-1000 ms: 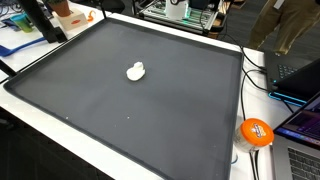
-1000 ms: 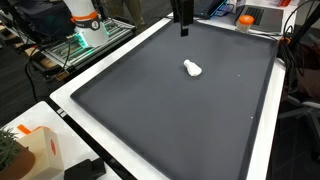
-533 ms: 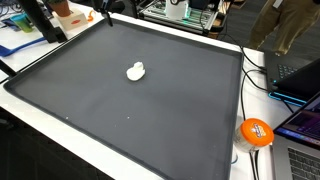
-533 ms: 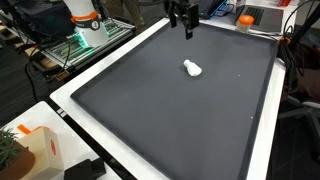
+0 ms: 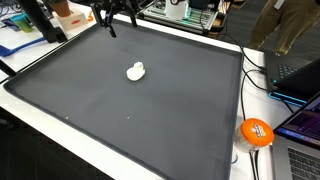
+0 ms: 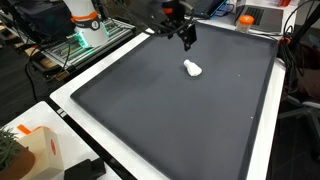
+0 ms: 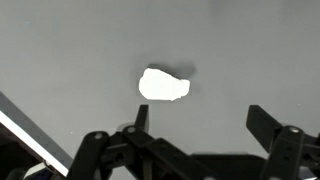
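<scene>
from my seat at the controls, the gripper [image 7: 201,124] is released: in the wrist view its two black fingers [image 7: 142,117] stand wide apart with only bare mat between them. they look like hard, flat-sided metal bars on boxy, ribbed linkages. in both exterior views the gripper [image 5: 112,26] [image 6: 187,39] hangs as a dark, angular shape above the far part of the mat, touching nothing.

the thing closest to it is a small white lump [image 7: 164,85]. it is smooth and rounded with an irregular outline, a little longer than it is wide, and bright enough that i can't make out any surface detail. it lies flat on the mat, ahead of the fingertips and apart from them, more in line with the finger on the picture's left than the other. in the exterior views the white lump [image 5: 136,71] [image 6: 192,68] sits alone toward the far half of the mat, near the gripper but clear of it.

the mat [image 5: 180,110] [image 6: 160,115] is a big rectangular sheet, matte charcoal, faintly speckled, with a low raised rim. a white table edge [image 6: 62,100] frames it, and it shows as a pale strip [image 7: 18,132] in the corner of the wrist view.

off the mat in an exterior view sits a clear plastic jar with a glossy orange lid [image 5: 256,132].
</scene>
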Controlling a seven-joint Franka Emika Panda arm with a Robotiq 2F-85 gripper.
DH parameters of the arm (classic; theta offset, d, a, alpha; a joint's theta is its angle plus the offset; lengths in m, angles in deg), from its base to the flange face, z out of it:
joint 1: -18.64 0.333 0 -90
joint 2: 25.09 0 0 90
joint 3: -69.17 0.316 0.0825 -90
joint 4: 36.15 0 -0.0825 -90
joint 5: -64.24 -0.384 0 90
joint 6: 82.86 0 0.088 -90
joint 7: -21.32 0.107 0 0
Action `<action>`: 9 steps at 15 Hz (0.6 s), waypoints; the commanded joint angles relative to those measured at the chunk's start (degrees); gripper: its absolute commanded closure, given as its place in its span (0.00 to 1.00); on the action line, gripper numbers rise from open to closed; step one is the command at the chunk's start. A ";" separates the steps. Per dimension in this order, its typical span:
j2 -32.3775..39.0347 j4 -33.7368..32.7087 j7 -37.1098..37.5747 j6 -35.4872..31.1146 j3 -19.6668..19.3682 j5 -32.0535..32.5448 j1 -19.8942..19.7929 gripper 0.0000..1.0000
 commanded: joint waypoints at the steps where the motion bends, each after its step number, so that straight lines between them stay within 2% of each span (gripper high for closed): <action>1: 4.26 -0.45 -11.93 -0.13 -1.00 -9.94 -0.61 0.00; 5: 5.14 2.21 -17.13 -5.43 -0.49 -19.64 -0.26 0.00; 7: 6.33 2.73 -14.34 -9.90 -1.33 -17.69 1.37 0.00; 8: 5.99 1.22 -14.92 -6.26 -1.27 -17.52 0.56 0.00; 9: 6.26 1.37 -14.86 -6.94 -1.17 -17.48 0.70 0.00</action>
